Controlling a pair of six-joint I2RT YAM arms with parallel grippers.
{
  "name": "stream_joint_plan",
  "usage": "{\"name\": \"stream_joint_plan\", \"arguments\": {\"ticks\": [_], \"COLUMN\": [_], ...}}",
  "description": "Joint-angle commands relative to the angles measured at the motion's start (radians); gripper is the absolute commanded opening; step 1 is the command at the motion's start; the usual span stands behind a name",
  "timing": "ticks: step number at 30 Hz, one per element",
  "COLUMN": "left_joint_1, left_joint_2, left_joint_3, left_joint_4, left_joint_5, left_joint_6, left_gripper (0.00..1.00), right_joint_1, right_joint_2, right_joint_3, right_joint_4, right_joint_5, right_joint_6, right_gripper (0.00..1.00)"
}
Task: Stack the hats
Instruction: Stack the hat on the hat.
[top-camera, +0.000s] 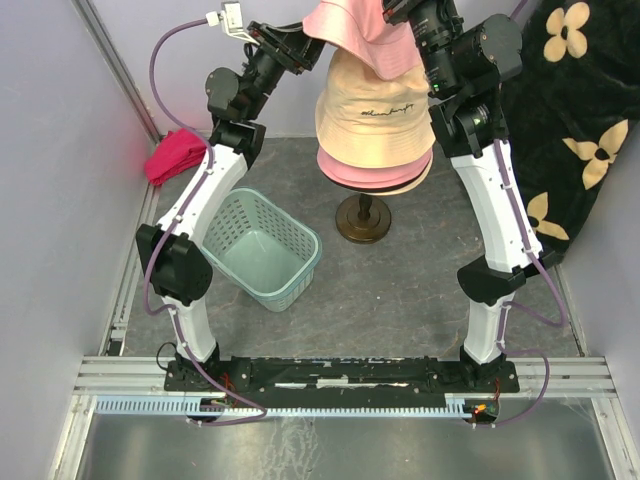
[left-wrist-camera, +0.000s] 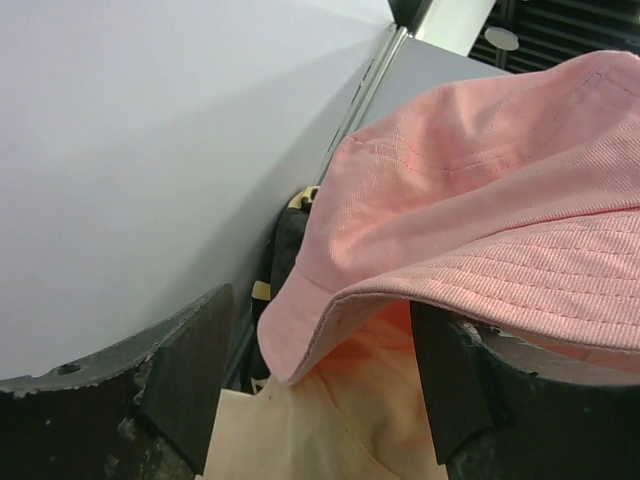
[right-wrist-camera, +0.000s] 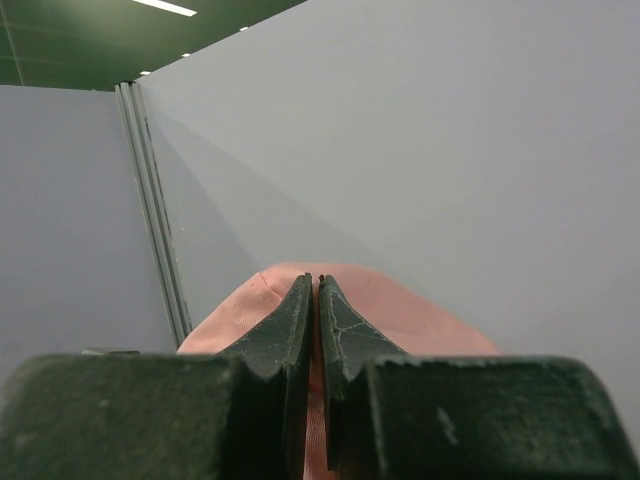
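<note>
Twill fabric, ribbed with rows of stitching round the brim, made up the soft pink hat that hung highest, above the stack near the far edge of the gray counter. The right fingers, dark and scuffed, were pressed nearly together with a fold of its pink cloth clamped between them. The left fingers stood well apart. The hat's drooping brim edge lay in the gap between them and passed over one finger; whether it touched could not be told. Beneath it a beige hat with a round crown topped the stack, and the line of black script across its front was too small to read. Under that showed a second pink hat and a beige brim, all borne on a dark turned stand. A pale green lattice basket stood toward the counter's left edge.
</note>
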Motion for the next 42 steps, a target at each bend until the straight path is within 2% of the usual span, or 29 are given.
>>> {"name": "stream_joint_plan", "arguments": {"ticks": [1, 7, 9, 13, 17, 33, 42], "left_joint_1": [-0.002, -0.004, -0.003, -0.005, -0.011, -0.058, -0.081], "left_joint_2": [-0.026, -0.016, -0.008, 0.009, -0.014, -0.132, -0.186], "left_joint_3": [-0.002, 0.006, 0.023, 0.053, 0.013, -0.110, -0.121], "left_joint_4": [0.085, 0.104, 0.114, 0.120, 0.134, 0.099, 0.080], "left_joint_5": [0.035, 0.032, 0.035, 0.056, 0.042, -0.011, -0.004], "left_joint_6": [-0.054, -0.067, -0.074, -0.090, -0.075, 0.074, 0.164], "left_gripper": [0.78, 0.74, 0.66, 0.29, 0.05, 0.03, 0.03], "right_joint_1": [0.000, 0.001, 0.000, 0.000, 0.001, 0.000, 0.000], "right_joint_2": [-0.027, -0.032, -0.025, -0.038, -0.052, -0.110, -0.140], "right_joint_3": [0.036, 0.043, 0.060, 0.048, 0.041, -0.012, -0.048], "right_joint_4": [-0.027, -0.064, -0.092, -0.116, -0.141, -0.178, -0.165], "right_joint_5": [0.001, -0.002, 0.004, 0.013, 0.038, 0.088, 0.088], "right_joint_6": [0.021, 0.057, 0.066, 0.063, 0.037, -0.005, -0.006], "right_gripper": [0.13, 0.13, 0.14, 0.14, 0.15, 0.20, 0.21]}}
